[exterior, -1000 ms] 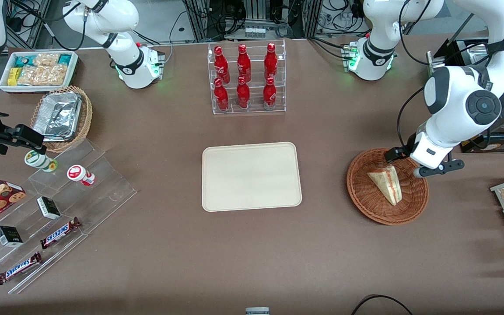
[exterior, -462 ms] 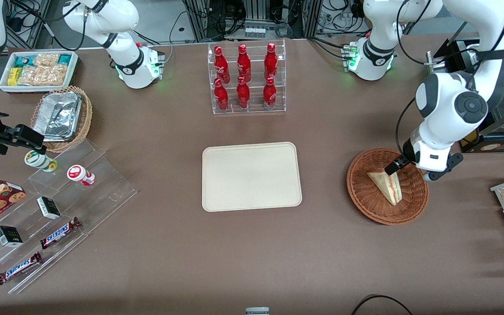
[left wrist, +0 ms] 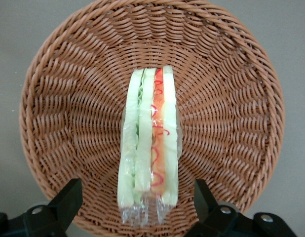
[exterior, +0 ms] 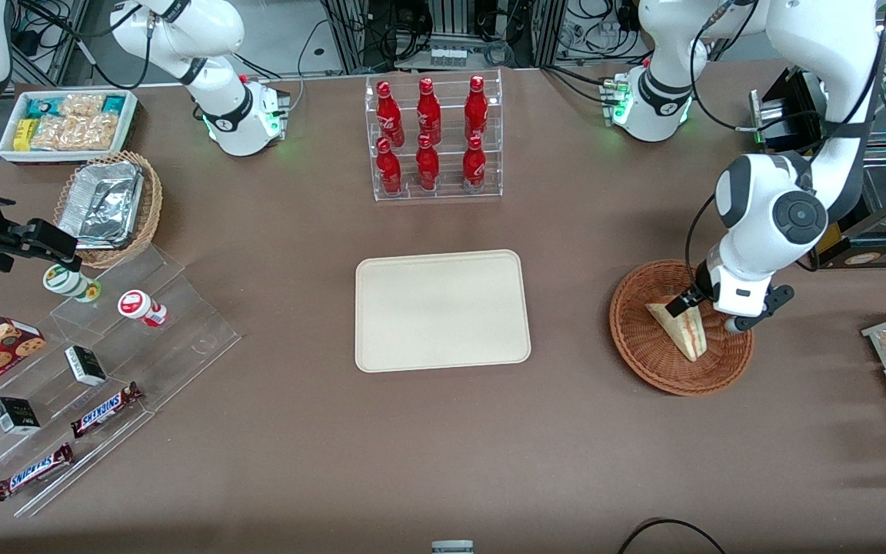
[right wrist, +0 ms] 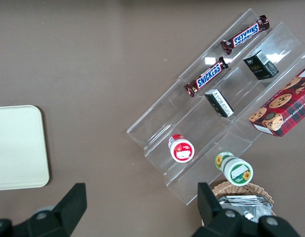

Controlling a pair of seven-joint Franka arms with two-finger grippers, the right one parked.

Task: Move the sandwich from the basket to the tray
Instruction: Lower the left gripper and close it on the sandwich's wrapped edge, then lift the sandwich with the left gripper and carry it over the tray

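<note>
1. The sandwich (exterior: 680,326) is sitting in the basket (exterior: 647,362), lying on its side roughly in the middle of the wicker bowl. In the front view its pointed end aims toward the camera and the wide end sits under the arm.
2. From the left wrist view you get the layered edge of the sandwich (left wrist: 150,163) straight on: pale bread slices with green, white and a red-orange strip, all in clear wrap that bunches up at one end.
3. The gripper (exterior: 701,312) hangs over the basket, right above the sandwich's wide end. Fingers are spread wide, one fingertip (left wrist: 68,195) on each side of the wedge with plenty of gap, so nothing's pinched. The tips don't touch the wicker.
4. The basket (left wrist: 49,79) is on the brown table toward the working arm's end.
5. The tray (exterior: 443,309) lies flat mid-table, well apart from the basket, with nothing on it.
6. Other stuff: a clear rack of red bottles (exterior: 433,135) farther from the camera than the tray, and toward the parked arm's end a tan wicker basket with foil containers (exterior: 104,204), a white bin of snack packets (exterior: 70,123), plus a clear stepped stand with Snickers bars (exterior: 104,409), small boxes and two little cups.
</note>
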